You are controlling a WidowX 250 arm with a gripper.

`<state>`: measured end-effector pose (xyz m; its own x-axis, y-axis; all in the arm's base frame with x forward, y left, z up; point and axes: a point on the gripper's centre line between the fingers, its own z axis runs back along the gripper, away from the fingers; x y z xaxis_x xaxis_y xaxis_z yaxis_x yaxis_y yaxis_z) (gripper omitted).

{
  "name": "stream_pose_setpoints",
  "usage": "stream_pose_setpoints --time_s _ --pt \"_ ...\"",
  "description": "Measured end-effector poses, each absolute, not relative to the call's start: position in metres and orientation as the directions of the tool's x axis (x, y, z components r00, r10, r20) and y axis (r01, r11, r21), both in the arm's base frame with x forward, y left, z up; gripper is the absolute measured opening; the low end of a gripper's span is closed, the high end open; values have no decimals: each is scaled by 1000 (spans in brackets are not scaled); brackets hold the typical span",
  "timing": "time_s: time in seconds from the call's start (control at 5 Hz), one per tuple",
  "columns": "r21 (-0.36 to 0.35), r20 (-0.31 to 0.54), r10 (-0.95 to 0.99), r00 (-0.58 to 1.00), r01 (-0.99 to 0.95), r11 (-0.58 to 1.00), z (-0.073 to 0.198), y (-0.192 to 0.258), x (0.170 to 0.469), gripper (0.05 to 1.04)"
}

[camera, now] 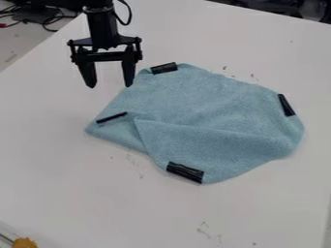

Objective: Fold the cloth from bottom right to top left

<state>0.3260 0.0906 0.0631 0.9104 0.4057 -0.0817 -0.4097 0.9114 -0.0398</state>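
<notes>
Tool, fingers apart, upper left of the creased cloth | held clear, we judge, giving us room to grip its top edge

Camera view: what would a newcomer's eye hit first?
The light blue cloth, rumpled in the middle of the white table, with a fold running across its lower part. Next, the four black strips spaced around its edge, stark against the blue. Then the black end effector at upper left, fingers spread, just beyond the cloth's upper-left side.
</notes>
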Motion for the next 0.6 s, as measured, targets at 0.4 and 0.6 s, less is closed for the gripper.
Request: stream_pose_setpoints --time_s 0.4,0.6 --pt "-3 -136 162 977 -164 986 44 74 319 1001" --pt "33 -184 -79 980 86 996 53 47 309 1000"
